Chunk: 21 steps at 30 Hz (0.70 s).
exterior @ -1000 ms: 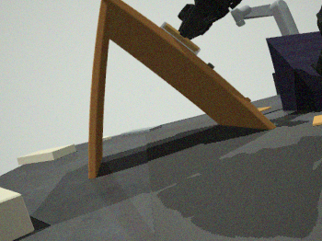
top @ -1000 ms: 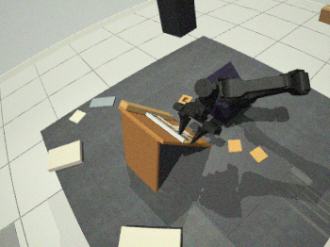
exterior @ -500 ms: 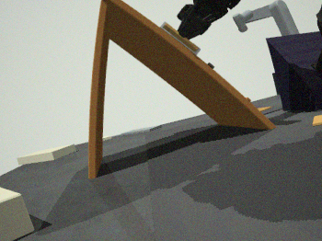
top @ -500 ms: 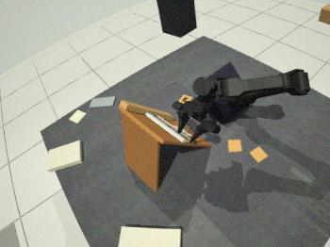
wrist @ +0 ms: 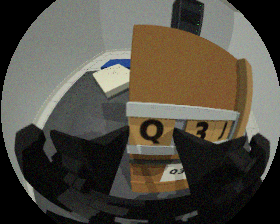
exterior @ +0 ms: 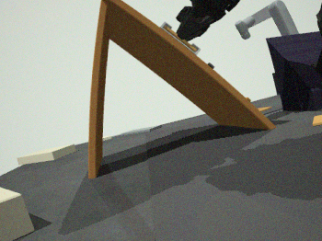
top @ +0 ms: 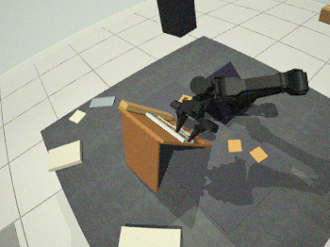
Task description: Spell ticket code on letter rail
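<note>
The orange sloping board (top: pixel 141 148) (exterior: pixel 152 52) (wrist: pixel 180 65) carries the pale letter rail (top: pixel 162 124) (exterior: pixel 197 51) (wrist: pixel 180 110). My gripper (top: pixel 184 135) (wrist: pixel 151 130) is shut on the Q tile (wrist: pixel 151 131), which sits upright between the rail's bars at its left end. In the wrist view the 3 tile (wrist: pixel 201 130) is further right in the rail, with the J tile (wrist: pixel 223 131) at the far right. A grey gap shows between Q and 3. The ticket (wrist: pixel 175 172) below the rail shows "Q3"; my right finger hides the rest.
Two loose orange tiles (top: pixel 235 145) (top: pixel 258 154) lie on the dark counter right of the board; another (top: pixel 185 98) is behind the gripper. Cream blocks (top: pixel 65 156) (top: pixel 151 238) (wrist: pixel 112 80) and a blue-grey plate (top: pixel 102 102) lie around the board. A purple block (exterior: pixel 296 52) stands near the arm.
</note>
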Tool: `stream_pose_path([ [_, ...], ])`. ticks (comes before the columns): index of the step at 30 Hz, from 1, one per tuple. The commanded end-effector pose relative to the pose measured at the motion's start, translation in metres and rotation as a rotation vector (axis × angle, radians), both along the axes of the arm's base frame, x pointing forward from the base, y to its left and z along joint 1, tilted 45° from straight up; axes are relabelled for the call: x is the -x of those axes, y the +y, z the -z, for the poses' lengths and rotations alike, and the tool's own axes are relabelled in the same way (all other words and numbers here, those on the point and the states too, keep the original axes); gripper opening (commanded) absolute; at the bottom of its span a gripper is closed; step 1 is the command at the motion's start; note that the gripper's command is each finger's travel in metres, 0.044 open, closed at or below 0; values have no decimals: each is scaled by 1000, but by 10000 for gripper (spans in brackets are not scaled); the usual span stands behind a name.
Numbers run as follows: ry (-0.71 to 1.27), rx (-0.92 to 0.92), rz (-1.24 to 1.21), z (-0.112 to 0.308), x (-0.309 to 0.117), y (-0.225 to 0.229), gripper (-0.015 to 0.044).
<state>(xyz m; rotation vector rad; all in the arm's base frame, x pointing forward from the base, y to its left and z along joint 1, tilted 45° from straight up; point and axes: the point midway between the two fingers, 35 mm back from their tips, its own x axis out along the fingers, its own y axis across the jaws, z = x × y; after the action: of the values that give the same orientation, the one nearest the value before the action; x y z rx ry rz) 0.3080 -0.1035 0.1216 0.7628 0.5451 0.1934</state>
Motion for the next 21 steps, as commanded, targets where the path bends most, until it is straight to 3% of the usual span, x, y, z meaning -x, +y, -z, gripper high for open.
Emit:
stream_pose_path([
  [1,3,-4,-3,4,0,-1,0],
  [14,3,-4,-3,7,0,-5,0],
  [21,1,-1,0,5,0,-5,184],
])
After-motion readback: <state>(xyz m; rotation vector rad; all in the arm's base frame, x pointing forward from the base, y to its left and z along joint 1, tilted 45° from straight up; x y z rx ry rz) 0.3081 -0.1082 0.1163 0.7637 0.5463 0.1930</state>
